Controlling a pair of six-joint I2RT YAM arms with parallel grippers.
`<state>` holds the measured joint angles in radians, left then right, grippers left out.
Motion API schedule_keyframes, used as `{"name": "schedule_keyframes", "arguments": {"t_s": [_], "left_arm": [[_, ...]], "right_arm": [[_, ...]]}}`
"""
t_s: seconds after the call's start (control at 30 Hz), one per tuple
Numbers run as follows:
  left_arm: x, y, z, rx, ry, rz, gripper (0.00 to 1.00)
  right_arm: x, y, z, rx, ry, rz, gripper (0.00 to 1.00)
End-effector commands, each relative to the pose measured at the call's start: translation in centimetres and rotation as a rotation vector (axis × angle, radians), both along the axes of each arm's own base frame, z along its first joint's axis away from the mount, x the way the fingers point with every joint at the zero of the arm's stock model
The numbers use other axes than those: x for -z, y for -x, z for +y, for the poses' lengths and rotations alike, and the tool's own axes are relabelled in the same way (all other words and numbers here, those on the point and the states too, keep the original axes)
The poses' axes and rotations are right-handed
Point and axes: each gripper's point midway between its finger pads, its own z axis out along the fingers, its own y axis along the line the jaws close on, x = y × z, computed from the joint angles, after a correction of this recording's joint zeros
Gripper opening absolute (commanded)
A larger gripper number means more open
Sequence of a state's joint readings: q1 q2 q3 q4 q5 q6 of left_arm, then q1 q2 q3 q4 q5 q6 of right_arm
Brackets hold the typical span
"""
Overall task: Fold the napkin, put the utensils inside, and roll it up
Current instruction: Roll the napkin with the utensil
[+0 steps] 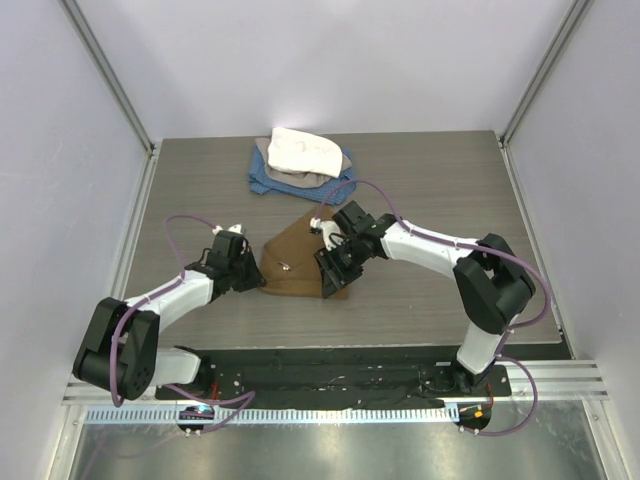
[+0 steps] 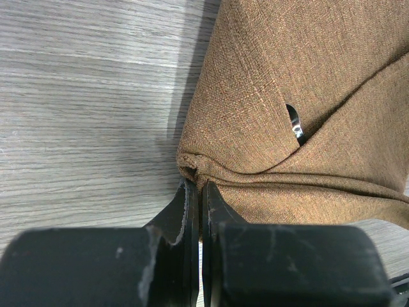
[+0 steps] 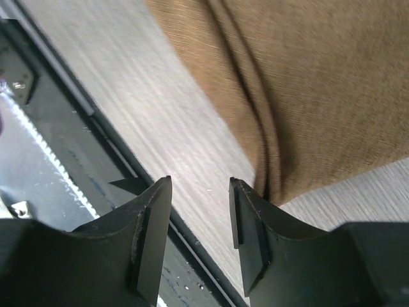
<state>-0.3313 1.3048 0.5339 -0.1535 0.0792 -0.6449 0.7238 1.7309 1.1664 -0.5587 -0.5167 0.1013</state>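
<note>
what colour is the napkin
Plain tan-brown, with a fine woven texture. The napkin shows best in the left wrist view.

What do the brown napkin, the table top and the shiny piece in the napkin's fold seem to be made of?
The napkin is woven cloth, matte tan-brown, perhaps linen or cotton: coarse threads show. The table top looks like matte grey laminate with printed wood grain. The shiny piece is probably polished metal, since it mirrors light; most is hidden.

Bright, even light from above; soft shadow beside the napkin [image 2: 287, 96]; near fingers [image 3: 147, 243] slightly blurred.
</note>
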Motion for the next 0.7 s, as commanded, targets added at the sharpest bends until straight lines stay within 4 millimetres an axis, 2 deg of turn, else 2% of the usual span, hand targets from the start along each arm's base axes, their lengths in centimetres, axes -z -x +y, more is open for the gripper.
{"name": "schedule_keyframes", "arguments": {"t_s": [0.0,0.4,0.67], "left_arm": [[-0.9,-0.5,0.3,0.004,-0.013,-0.032,0.00],[-1.0,-0.5,0.4,-0.001,-0.019,-0.035,0.00],[-1.1,-0.6,0.4,-0.002,-0.017,-0.043,0.00]], "right_arm": [[0.5,-1.4,-0.4,0.046,0.039,-0.006,0.48],[3.2,-3.1,-2.5,0.089,0.101,0.015,0.47],[5.2,-2.6,-2.8,0.087,0.124,0.064,0.47]]}}
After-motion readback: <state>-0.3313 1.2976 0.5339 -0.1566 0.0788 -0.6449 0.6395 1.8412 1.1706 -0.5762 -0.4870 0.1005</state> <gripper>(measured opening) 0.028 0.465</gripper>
